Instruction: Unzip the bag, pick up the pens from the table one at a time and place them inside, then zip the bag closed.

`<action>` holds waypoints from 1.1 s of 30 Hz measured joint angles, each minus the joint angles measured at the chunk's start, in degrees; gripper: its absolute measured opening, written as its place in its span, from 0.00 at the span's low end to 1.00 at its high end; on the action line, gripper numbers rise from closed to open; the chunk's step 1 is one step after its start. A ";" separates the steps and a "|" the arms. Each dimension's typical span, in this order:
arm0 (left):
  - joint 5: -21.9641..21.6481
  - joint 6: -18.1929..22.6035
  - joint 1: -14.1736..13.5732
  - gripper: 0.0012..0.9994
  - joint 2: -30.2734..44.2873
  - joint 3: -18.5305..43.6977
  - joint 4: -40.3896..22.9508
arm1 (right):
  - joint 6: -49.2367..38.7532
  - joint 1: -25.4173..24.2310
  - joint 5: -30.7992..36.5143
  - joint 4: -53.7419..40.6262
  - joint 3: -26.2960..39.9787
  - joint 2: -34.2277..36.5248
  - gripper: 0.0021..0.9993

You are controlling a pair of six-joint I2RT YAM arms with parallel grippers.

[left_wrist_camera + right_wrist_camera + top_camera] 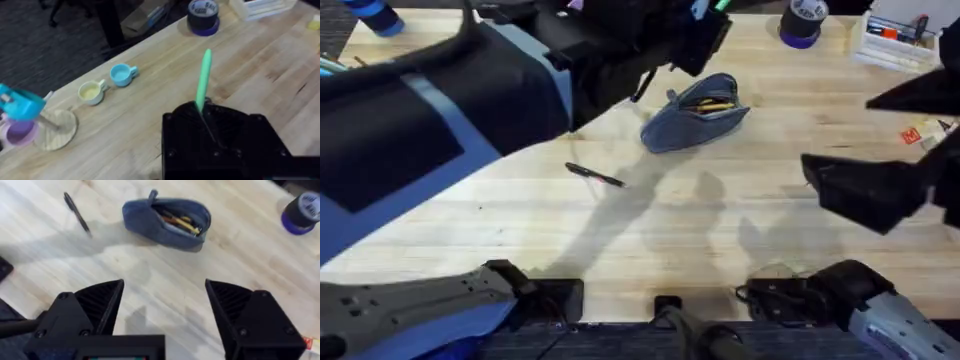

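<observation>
Here the bag [695,112] is seen lying open toward the far edge of the table [720,230], right of centre, its zip parted and yellowish items visible inside. The black pen [595,175] is left on the bare wood nearer the middle, apart from the bag on its left near side. The green pen [203,80] is clamped in the left gripper [202,112], which is closed on its lower end so that most of the barrel projects beyond the fingers. The right gripper [165,307] is held wide open above the table, nothing between its fingers, with the bag and the black pen lying beyond it.

The pens are judged to be light, stiff and smooth, so a slip or a swing in the jaws is likely when one is held near its end; a grip near mid-barrel, across its width, is advised for the black one. The bag is judged soft and light, apt to slide or fold when pushed, so it is best steadied at one end by the free gripper while the zip tab is pulled. A tape roll [803,22] is stood near the far right corner.
</observation>
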 joint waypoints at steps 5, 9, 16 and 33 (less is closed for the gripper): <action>4.13 0.00 -1.51 0.04 5.09 0.00 8.89 | 0.25 0.00 0.00 0.22 -2.61 -0.19 1.00; 7.08 0.00 -1.70 0.04 10.73 0.00 14.47 | 0.42 0.00 0.00 0.26 -2.64 -0.19 1.00; 11.80 1.48 -1.70 0.04 17.82 0.00 17.53 | 0.42 0.00 0.00 0.52 -2.64 -0.19 1.00; 6.72 10.78 -1.68 0.04 20.58 0.00 -3.72 | 0.42 0.00 0.00 3.06 -2.75 -0.19 1.00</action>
